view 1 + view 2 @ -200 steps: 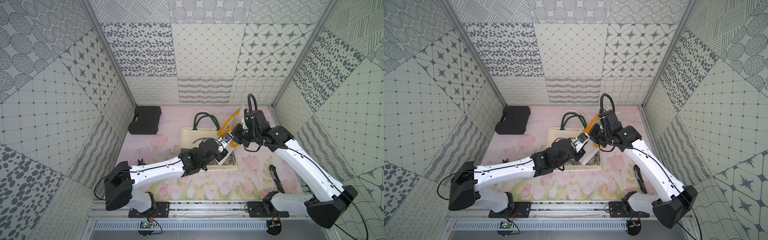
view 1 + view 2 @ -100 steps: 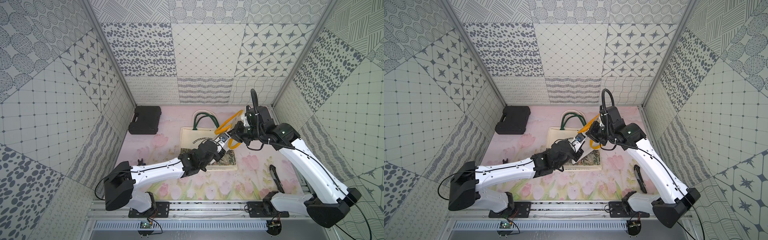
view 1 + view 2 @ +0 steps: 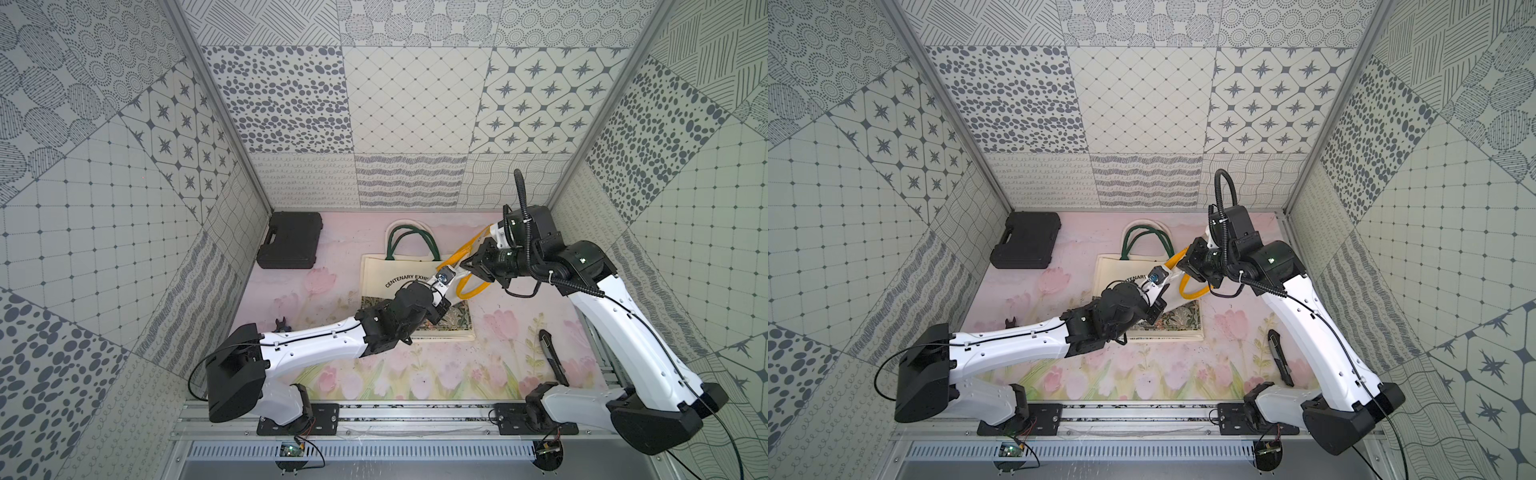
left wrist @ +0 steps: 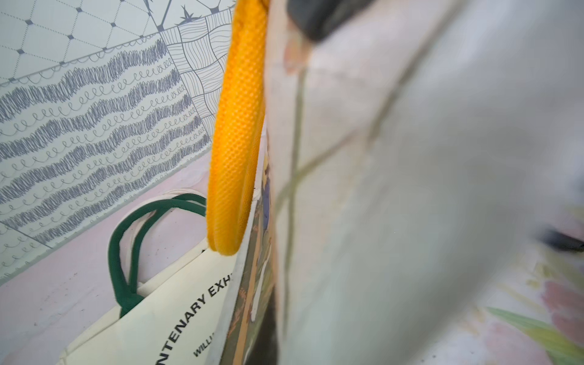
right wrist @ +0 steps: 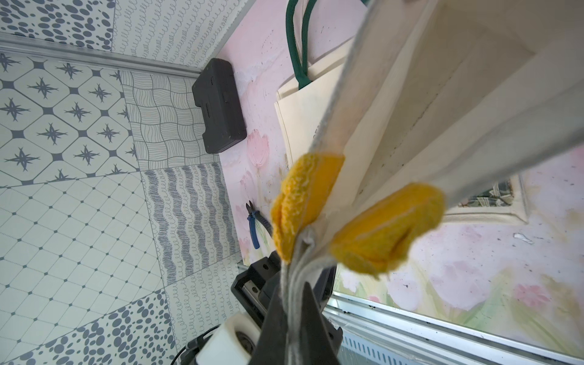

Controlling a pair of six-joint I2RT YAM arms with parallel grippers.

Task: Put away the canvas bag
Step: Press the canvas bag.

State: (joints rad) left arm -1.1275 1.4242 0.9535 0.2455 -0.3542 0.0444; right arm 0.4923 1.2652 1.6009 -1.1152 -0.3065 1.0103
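The canvas bag with yellow handles hangs lifted between my two arms, over a flat cream tote with green handles. In the right wrist view my right gripper is shut on the bag's gathered rim, just beside the yellow handles. In both top views it sits at the bag's far right end. My left gripper is shut on the bag's near side. Pale bag cloth fills the left wrist view and hides its jaws.
A black case lies at the back left corner. Blue-handled pliers lie by the left wall. A black tool lies at the front right. The flat tote's green handles point toward the back wall.
My right gripper has carried the bag's rim a little higher, drawing the bag out. The left gripper has stayed nearly still.
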